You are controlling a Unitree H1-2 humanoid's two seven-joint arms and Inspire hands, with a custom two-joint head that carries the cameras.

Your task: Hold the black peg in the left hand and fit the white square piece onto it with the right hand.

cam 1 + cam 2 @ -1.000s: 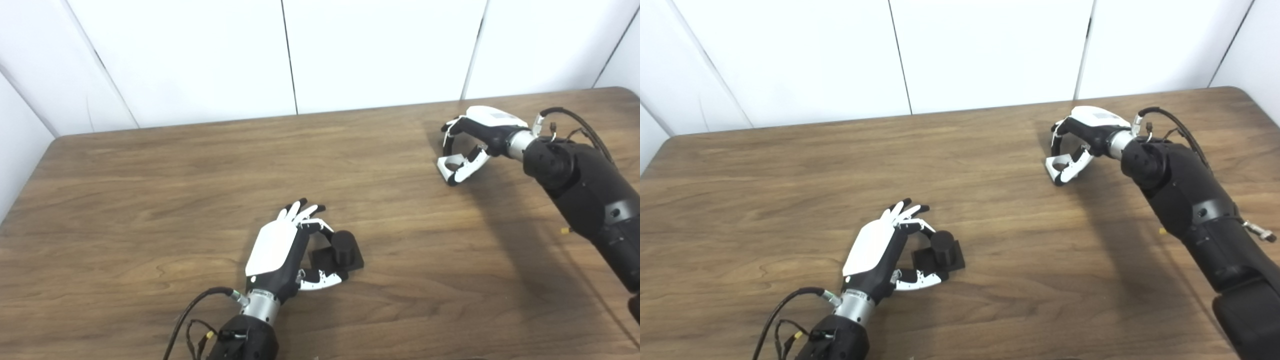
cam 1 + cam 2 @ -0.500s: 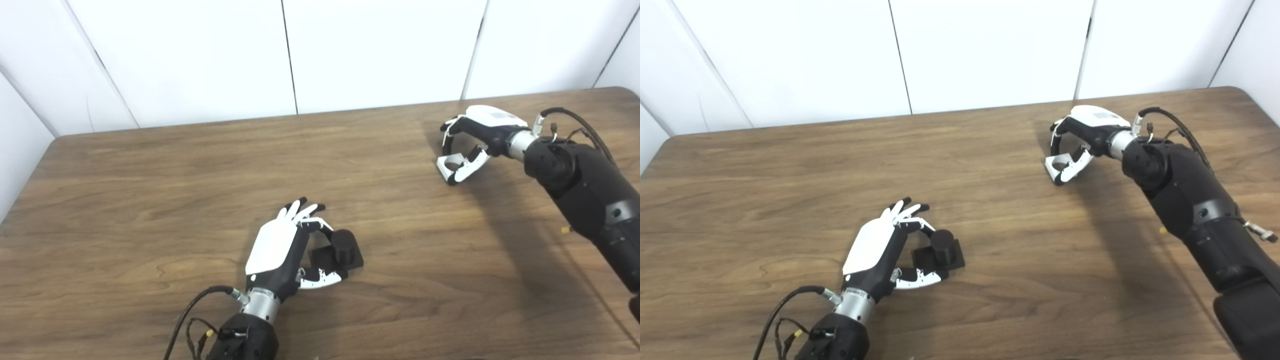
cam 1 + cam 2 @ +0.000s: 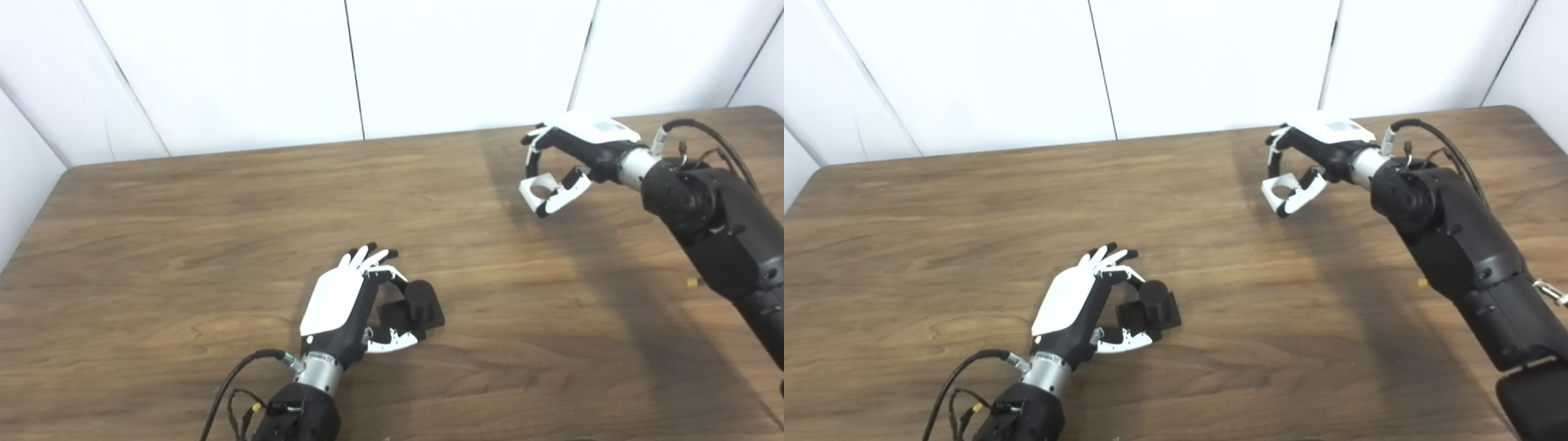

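Observation:
The black peg, a short cylinder on a square black base, stands on the wooden table near the front middle. My left hand rests beside it on its left, fingers and thumb curled around the base, holding it. My right hand is at the far right, raised a little above the table. It is shut on the white square piece, which has a round hole and hangs between the fingers and thumb. It also shows in the right eye view.
White wall panels stand behind the table's far edge. The table's rounded right corner is close behind my right arm. A cable loops from my left wrist near the front edge.
My right hand has lifted the white square piece off the table and moved it a little to the left. My left hand and the black peg have not moved.

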